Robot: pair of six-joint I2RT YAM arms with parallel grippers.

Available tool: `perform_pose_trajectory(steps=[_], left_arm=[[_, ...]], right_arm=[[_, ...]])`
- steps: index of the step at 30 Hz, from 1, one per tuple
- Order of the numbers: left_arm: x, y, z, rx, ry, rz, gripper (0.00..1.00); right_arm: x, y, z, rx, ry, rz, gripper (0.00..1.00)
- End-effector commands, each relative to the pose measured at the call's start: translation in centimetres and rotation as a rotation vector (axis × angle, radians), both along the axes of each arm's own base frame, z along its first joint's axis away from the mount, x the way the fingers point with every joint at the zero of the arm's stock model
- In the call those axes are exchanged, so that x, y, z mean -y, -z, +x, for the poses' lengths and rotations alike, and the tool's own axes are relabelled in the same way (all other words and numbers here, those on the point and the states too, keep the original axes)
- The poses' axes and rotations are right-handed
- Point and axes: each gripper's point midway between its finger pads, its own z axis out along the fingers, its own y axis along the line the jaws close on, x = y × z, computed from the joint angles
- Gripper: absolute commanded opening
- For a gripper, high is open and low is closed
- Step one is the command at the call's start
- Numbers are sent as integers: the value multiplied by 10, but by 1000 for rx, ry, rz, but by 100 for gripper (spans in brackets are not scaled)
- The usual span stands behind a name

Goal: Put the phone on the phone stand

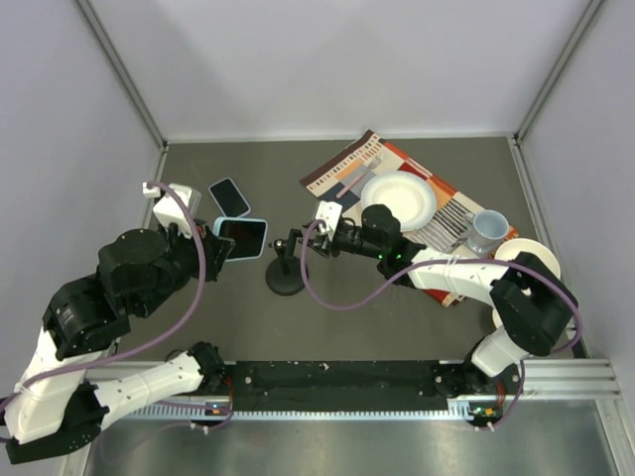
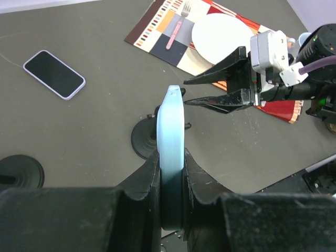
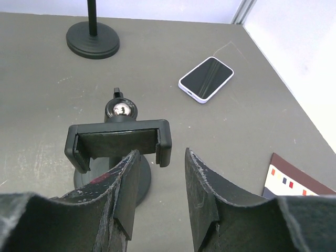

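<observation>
Your left jaws are clamped on the phone (image 2: 170,126), holding it on edge near the middle of the surface (image 1: 258,164). Your right jaws stand apart, right at the stand (image 3: 116,140).

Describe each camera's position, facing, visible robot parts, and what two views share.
Top: overhead, behind the robot, looking down on the table; left arm, right arm show.
Left wrist: looks past the left gripper, shut on a phone, toward the right gripper.
Right wrist: looks between its fingers down at the stand.
Shared: the spare phone lying flat.
</observation>
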Motion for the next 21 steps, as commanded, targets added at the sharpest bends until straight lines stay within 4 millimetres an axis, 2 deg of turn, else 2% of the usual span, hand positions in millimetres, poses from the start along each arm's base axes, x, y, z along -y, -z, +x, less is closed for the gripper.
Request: perform_pose_trajectory(steps=[1,13,16,20,21], left_arm=[[17,-19,3,54,44,-94,0],[19,-12,1,47,69,-86,0],[23,-10,1,40,82,-79,0],[30,-3,3,22,104,-60,0],[33,-4,2,26,117,-63,0]], right_arm=[[-12,-26,0,71,-31,49,39],[-24,-24,2,54,-60,48,31],[-25,-25,4,56,-52,47,24],[-24,-25,4,33,-39,41,0],[-23,-25,2,22,-40,44,0]])
